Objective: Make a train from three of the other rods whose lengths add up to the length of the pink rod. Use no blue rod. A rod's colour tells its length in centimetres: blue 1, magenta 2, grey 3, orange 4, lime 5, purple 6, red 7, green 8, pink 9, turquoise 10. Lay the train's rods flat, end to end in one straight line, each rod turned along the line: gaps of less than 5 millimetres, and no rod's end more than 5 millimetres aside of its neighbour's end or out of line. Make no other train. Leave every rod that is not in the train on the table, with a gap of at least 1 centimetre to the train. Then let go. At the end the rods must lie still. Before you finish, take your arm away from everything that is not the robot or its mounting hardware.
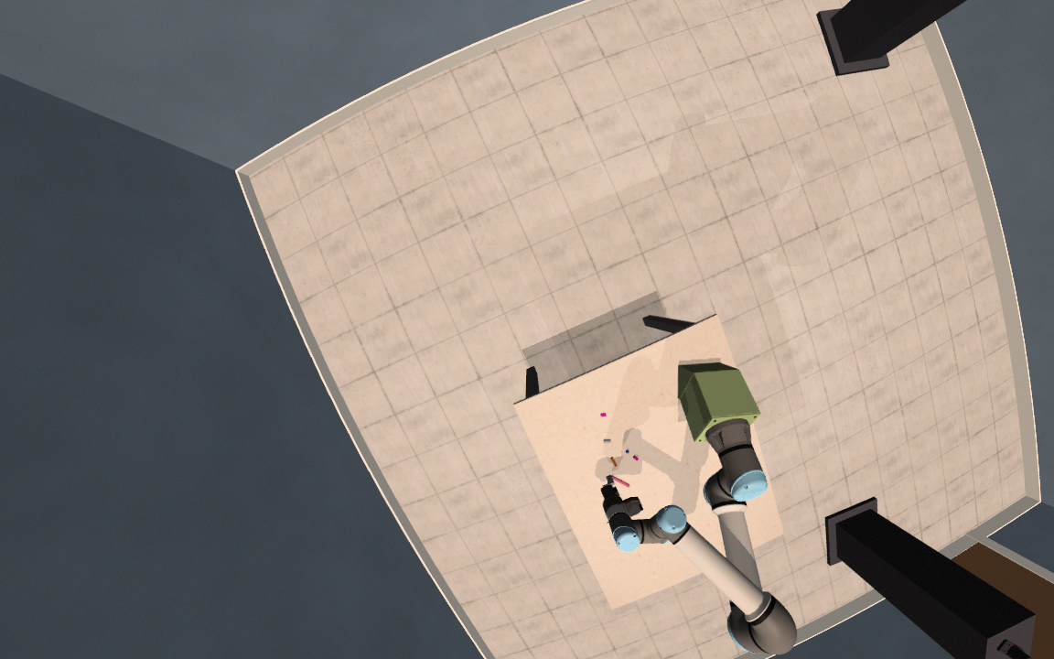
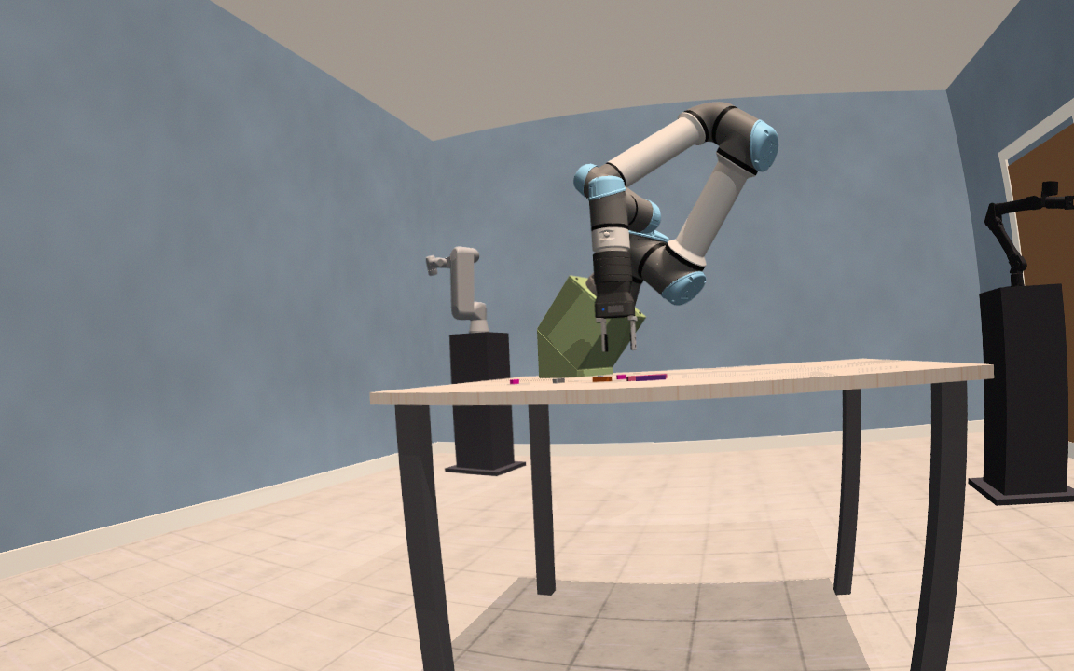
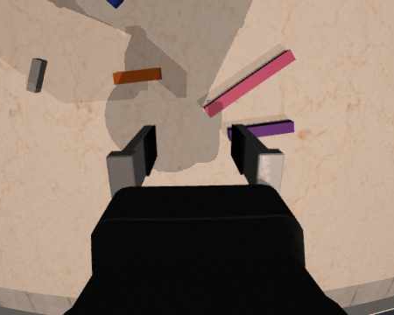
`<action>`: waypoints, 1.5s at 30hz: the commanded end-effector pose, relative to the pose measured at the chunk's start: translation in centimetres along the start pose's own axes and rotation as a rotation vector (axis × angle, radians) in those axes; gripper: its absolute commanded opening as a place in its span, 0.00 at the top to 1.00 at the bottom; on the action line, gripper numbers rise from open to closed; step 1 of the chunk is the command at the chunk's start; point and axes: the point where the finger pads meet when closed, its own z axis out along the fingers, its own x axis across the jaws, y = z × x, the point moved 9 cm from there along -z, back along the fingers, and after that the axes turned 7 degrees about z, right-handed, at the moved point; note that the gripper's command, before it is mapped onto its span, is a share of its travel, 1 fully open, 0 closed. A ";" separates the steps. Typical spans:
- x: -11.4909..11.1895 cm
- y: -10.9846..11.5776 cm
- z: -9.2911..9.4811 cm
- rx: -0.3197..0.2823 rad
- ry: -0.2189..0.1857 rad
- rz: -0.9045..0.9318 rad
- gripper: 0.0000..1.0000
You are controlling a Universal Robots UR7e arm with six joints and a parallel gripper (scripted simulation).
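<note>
- Wrist view, lower centre: the gripper (image 1: pixel 609 478) (image 2: pixel 619 349) (image 3: pixel 193 140) is wide apart, above the table (image 1: pixel 564 491) (image 2: pixel 733 382) (image 3: pixel 52 227), holding nothing.
- Right of centre, the pink rod (image 1: pixel 620 480) (image 2: pixel 631 378) (image 3: pixel 250 84) lies diagonally; below it, the purple rod (image 2: pixel 651 376) (image 3: pixel 273 129) is partly hidden by a finger.
- Upper left: the orange rod (image 1: pixel 613 462) (image 2: pixel 601 378) (image 3: pixel 137 76), then the grey rod (image 1: pixel 607 440) (image 2: pixel 558 380) (image 3: pixel 37 75), apart.
- Top edge: the blue rod (image 1: pixel 628 451) (image 3: pixel 116 3), cut off.
- Top view, lower centre: two magenta rods (image 1: pixel 603 415) (image 2: pixel 514 381), well apart.
- Exterior view: a green mount (image 1: pixel 723 394) (image 2: pixel 566 334) stands behind the rods.

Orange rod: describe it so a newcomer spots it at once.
In the wrist view, find the black jaws. Beyond them, between the grey rod and pink rod, lies this one. Only it is orange.
</note>
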 end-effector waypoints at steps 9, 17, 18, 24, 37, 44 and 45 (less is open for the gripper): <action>0.0 0.0 0.0 -0.001 0.000 0.000 0.00; 0.0 0.0 0.0 -0.001 0.000 0.000 0.00; 0.0 0.0 0.0 -0.001 0.000 0.000 0.00; 0.0 0.0 0.0 -0.001 0.000 0.000 0.00; -0.1 -0.4 -0.1 -0.001 0.000 0.074 0.00; -0.3 -1.7 -0.1 -0.001 -0.001 0.316 0.00; -0.3 -1.9 -0.2 -0.001 -0.001 0.352 0.00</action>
